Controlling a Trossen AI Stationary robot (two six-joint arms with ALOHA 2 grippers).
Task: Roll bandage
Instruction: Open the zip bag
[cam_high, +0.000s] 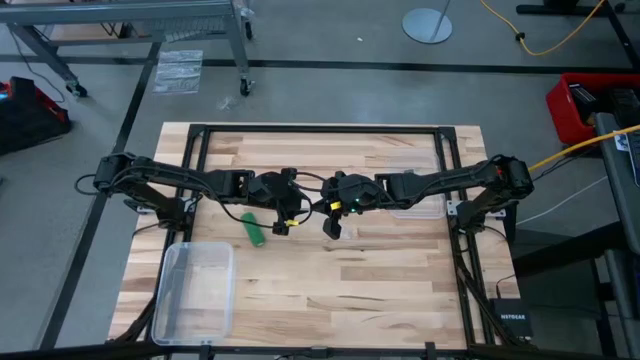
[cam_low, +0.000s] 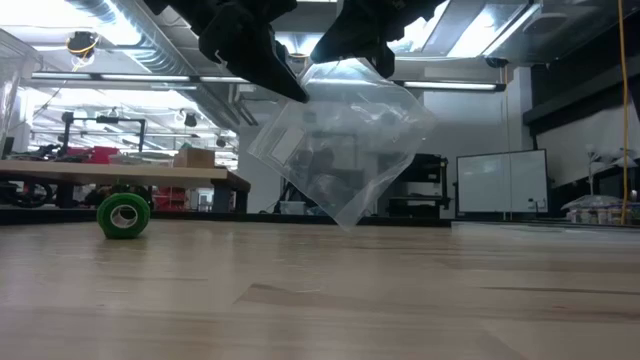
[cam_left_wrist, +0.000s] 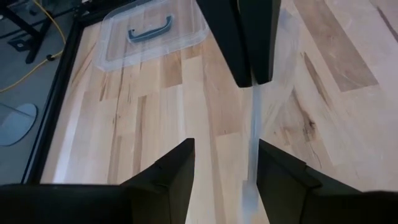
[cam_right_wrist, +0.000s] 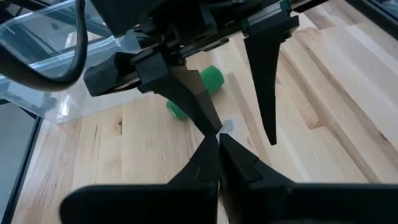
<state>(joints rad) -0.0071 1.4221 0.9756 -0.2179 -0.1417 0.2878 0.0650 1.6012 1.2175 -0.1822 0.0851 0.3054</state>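
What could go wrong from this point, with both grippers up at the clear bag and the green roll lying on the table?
Only the right gripper is shut on the plastic bag; the left gripper stands open beside the bag's edge, so the hanging bag could swing or slip before it is grasped. The bandage lies as a loose roll on the table near the left arm; a low move might knock it rolling toward the clear box.

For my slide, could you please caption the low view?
Clear plastic bag hangs above table; green bandage roll lies apart.
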